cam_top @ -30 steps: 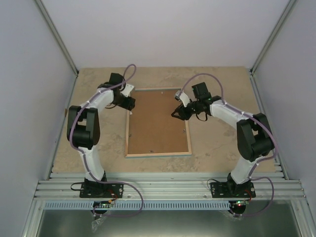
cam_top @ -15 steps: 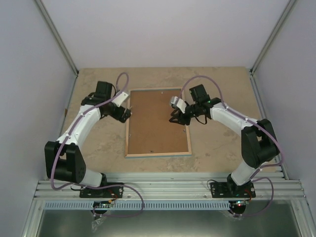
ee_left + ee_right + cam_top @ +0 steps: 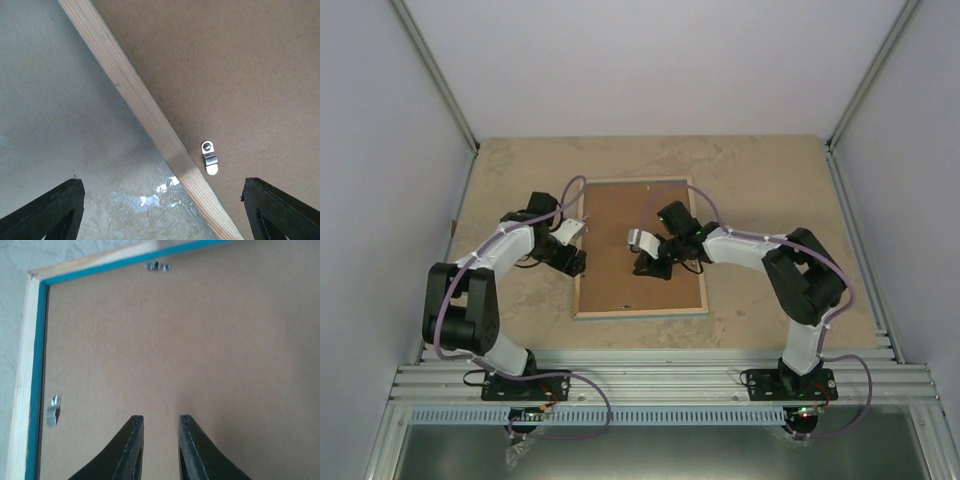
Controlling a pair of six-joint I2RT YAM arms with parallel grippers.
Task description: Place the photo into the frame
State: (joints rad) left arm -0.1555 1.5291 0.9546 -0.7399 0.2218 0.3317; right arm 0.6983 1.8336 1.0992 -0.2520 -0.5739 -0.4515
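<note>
L end effector [image 3: 571, 262] hovering wide open, empty, over frame [image 3: 640, 313] L rail; R end effector [image 3: 646, 268] hovering barely open, empty, above backing board [image 3: 630, 215].

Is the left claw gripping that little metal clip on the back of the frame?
No: the left gripper is spread wide, and the metal clip lies untouched on the backing board, clear of both fingers.

I read the frame [image 3: 150, 120] rail, diagonal through the left wrist view, as pale bare wood with visible grain. Its inner edge, at the left of the right wrist view, is smooth teal paint. The backing board [image 3: 240, 75] is brown fibreboard, matt and finely speckled. The clip [image 3: 209, 157] at lower centre is shiny metal. The table [image 3: 50, 100] looks like mottled beige stone, with a glossy patch at the bottom. The right end effector [image 3: 160, 417] has matt black fingers [image 3: 131, 450].
</note>
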